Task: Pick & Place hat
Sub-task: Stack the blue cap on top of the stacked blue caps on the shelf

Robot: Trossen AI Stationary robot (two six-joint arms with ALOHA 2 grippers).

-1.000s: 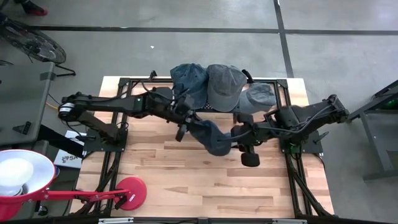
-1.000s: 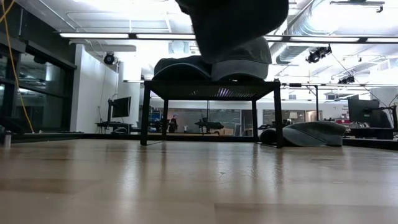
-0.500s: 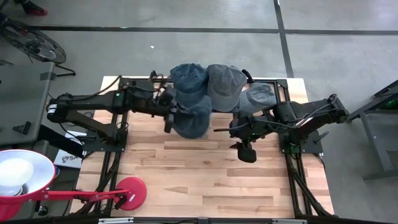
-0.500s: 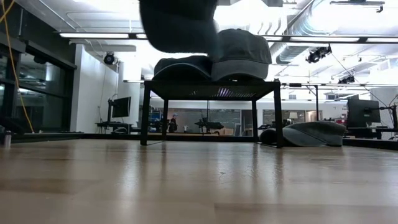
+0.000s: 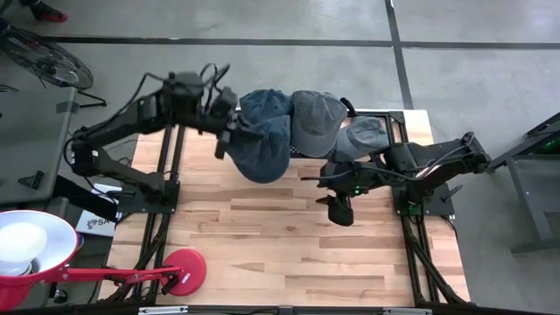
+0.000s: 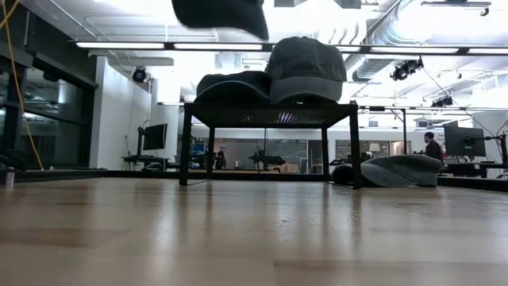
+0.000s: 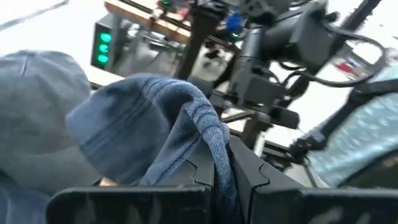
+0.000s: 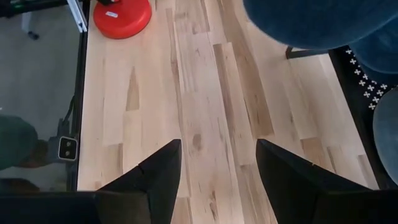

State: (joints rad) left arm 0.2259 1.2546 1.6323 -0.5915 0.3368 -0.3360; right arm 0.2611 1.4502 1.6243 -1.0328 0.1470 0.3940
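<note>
High view: my left gripper [image 5: 225, 138] is pinched tight on the blue hat [image 5: 261, 150], which hangs over the rear left of the table [image 5: 289, 254], just beside the two hats already on the rack [image 5: 350, 112]. My right gripper [image 5: 339, 206] waits spread open and empty, high over the wood, right of centre. Low view: the carried hat [image 6: 220, 13] rides above rack-top level, left of the grey hat [image 6: 305, 67]; I'd keep that height so the brim clears the parked ones before lowering. Left wrist view: a fold of blue fabric [image 7: 214, 134] is clamped between my fingers, the crown sagging off to one side, so I'd move slow to stop it swinging. Right wrist view: both fingers [image 8: 152, 177] wide apart over bare planks, red base [image 8: 122, 12] well off; I'd keep this arm where it is, clear of the rack.
</note>
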